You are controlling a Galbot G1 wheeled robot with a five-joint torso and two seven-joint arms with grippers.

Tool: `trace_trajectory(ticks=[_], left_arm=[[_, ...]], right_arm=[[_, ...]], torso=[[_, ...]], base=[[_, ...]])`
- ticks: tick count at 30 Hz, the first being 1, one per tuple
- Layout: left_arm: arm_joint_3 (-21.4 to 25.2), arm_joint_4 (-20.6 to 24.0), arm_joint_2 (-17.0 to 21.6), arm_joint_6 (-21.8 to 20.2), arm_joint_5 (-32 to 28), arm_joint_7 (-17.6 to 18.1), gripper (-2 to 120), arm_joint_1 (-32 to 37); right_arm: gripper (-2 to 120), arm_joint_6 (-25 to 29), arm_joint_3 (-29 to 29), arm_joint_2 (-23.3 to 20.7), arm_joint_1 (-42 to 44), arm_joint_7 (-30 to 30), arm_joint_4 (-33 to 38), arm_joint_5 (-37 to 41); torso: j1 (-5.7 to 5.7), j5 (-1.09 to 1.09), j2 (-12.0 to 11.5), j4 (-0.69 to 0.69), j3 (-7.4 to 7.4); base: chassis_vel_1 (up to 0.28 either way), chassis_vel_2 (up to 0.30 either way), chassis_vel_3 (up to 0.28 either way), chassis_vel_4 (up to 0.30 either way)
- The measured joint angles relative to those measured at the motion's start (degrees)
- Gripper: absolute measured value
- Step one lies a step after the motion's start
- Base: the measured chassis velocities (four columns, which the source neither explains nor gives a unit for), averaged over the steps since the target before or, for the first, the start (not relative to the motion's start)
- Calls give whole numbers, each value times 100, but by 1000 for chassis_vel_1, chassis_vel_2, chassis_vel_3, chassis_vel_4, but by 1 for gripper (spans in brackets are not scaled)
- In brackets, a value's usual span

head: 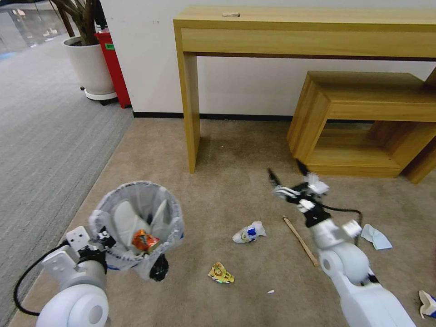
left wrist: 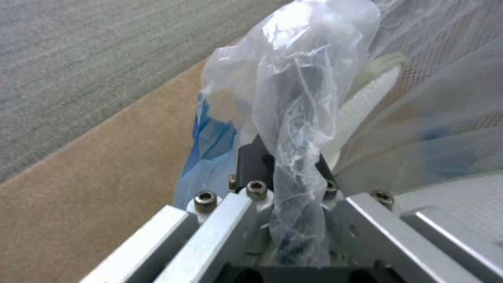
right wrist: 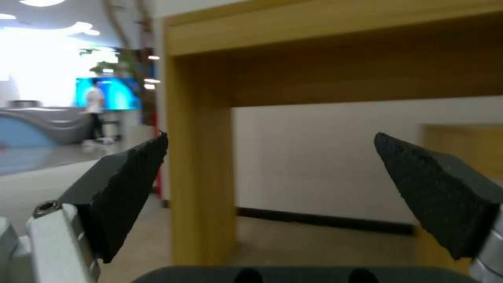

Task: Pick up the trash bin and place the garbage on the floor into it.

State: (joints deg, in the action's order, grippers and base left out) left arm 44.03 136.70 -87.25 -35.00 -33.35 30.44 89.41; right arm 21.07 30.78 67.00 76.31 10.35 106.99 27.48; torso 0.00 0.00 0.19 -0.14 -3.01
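Note:
The trash bin (head: 136,222), whitish with a translucent bag liner (left wrist: 298,78), hangs tilted at the lower left of the head view. My left gripper (head: 106,240) is shut on its rim and liner, and the plastic drapes over that gripper (left wrist: 285,165) in the left wrist view. Inside lie white slippers (head: 125,220) and a red snack packet (head: 144,240). On the beige floor (head: 227,190) lie garbage pieces: a crumpled blue-white cup (head: 249,232), a wooden stick (head: 300,240), a pale blue tissue (head: 375,237) and a colourful wrapper (head: 220,273). My right gripper (head: 286,170) (right wrist: 271,137) is open, empty, raised above the stick.
A tall wooden table (head: 295,32) stands against the wall, with a low wooden bench (head: 363,113) to its right. A potted plant (head: 88,63) and a red object (head: 113,63) stand at the back left on grey ribbed carpet (head: 45,136). A white-blue scrap (head: 427,303) lies far right.

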Motion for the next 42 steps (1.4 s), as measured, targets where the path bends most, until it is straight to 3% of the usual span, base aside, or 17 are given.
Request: trace_trajectory(ticks=[7,13,20,28,30,31,32,36,37,40,42], left_arm=[[381,-32,58,-101,-678,269,0,-63],[507,-65,95,-117,-849,296,0,-71],[510,-70,90,-159,-850,378,0,-40],[438,-56,59,-171,-712,391,0,-17],[395,-41,36,-173,-643,391,0,0],[374,-31,21,-173,-592,391,0,18],[374,-31,21,-173,-592,391,0,18],[369,-2,6,-173,-503,391,0,75],[369,-2,6,-173,-503,391,0,75],[383,1,-5,-173,-484,390,0,91],[383,1,-13,-174,-483,389,0,96]], right_arm=[[100,32,0,106,189,-202,6,92],[100,-162,-247,119,69,-225,-94,94],[100,-642,-692,134,-106,-39,-263,26],[100,-1622,-1299,-9,-330,-84,-340,-191],[100,-2284,-1593,-101,-462,-97,-366,-401],[100,-2861,-1809,-157,-573,-98,-393,-449],[100,-2861,-1809,-157,-573,-98,-393,-449],[100,-4470,-2502,-119,-1106,23,-820,-767],[100,-4470,-2502,-119,-1106,23,-820,-767],[100,-5521,-2703,7,-1328,132,-1084,-770],[100,-5645,-2752,53,-1384,164,-1195,-770]], torso=[[0,-2,0,1,0],[0,-1,0,1,-1],[0,-1,0,2,0],[0,-1,0,1,0],[0,-1,0,1,0],[0,-1,0,1,-1],[0,-1,0,1,-1],[0,0,0,2,-1],[0,0,0,2,-1],[0,-1,0,1,-1],[0,-1,0,1,-1]], base=[[0,0,0,0],[0,0,0,0],[0,0,0,0],[0,0,0,0],[0,0,0,0],[0,0,0,0],[0,0,0,0],[0,0,0,0],[0,0,0,0],[0,0,0,0],[0,0,0,0]])
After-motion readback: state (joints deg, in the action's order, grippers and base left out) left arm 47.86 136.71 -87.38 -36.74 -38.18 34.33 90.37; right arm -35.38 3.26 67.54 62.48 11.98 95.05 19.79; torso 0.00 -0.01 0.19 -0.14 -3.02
